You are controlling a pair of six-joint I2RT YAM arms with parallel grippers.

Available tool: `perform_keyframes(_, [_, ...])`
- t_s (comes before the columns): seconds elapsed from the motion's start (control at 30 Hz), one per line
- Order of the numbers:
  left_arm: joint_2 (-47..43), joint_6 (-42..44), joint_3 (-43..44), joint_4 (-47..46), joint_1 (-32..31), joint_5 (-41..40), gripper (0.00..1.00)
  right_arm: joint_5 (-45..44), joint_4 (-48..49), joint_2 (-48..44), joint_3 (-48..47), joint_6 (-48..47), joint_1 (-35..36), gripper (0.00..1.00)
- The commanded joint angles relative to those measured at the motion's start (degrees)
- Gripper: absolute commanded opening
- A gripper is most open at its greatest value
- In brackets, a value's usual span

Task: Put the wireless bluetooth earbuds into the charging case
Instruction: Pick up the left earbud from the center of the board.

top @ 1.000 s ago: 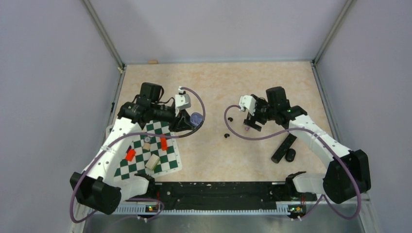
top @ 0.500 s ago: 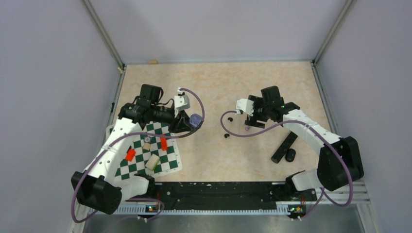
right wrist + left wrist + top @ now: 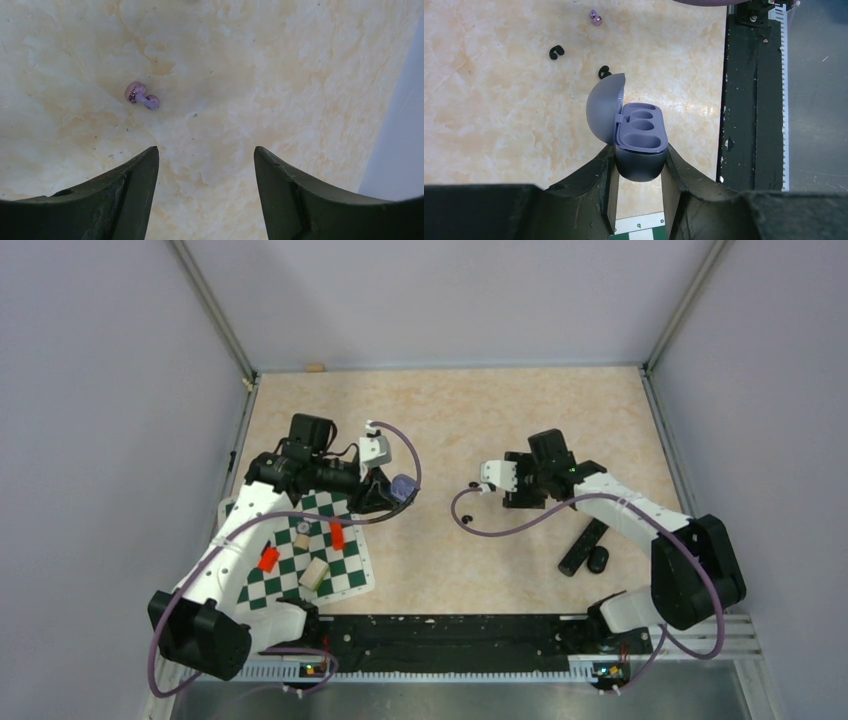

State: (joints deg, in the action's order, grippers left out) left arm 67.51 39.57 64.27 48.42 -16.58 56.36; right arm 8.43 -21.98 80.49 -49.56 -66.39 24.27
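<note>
One earbud (image 3: 142, 96) lies on the table (image 3: 300, 75) just ahead and left of the right gripper (image 3: 205, 155), whose jaws stand wide and empty, not yet straddling it; the left gripper (image 3: 639, 162) clamps the charging case (image 3: 640, 145) upright, lid (image 3: 605, 107) thrown back, wells bare, presumably to receive a bud from above; since a second ago the right wrist has swung over the bud, jaws slightly narrower; the left has stayed put.
</note>
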Motion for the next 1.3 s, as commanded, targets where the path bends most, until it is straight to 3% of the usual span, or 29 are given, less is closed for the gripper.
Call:
perform_keyframes(0.0, [0.62, 0.07, -0.04, -1.78, 0.27, 2.42, 0.00, 0.58, 0.25, 1.51, -2.91, -3.07, 0.61, 0.70])
perform_keyframes(0.3, [-0.03, 0.02, -0.13, -1.75, 2.00, 3.27, 0.00, 7.90, -9.91, 4.27, -9.22, -7.84, 0.77, 0.68])
perform_keyframes(0.43, [0.19, 0.20, -0.20, -1.64, 2.75, 3.20, 0.00, 7.63, -9.91, 5.69, -9.21, -10.01, 0.74, 0.53])
perform_keyframes(0.83, [0.33, -0.14, 0.22, -1.74, 3.90, 3.67, 0.00, 9.72, -9.41, 7.36, -7.52, -23.01, 0.70, 0.54])
perform_keyframes(0.9, [0.24, -0.32, 0.26, -1.73, 4.20, 3.79, 0.00, 10.58, -9.38, 7.62, -7.81, -23.86, 0.74, 0.49])
perform_keyframes(1.0, [0.04, -0.53, 0.28, -1.70, 4.75, 4.42, 0.00, 10.37, -10.51, 8.31, -8.14, -26.35, 1.09, 0.30])
perform_keyframes(1.27, [0.10, -0.58, 0.25, -1.70, 5.50, 5.49, 0.00, 8.52, -13.54, 11.42, -9.98, -27.42, 2.21, 0.31])
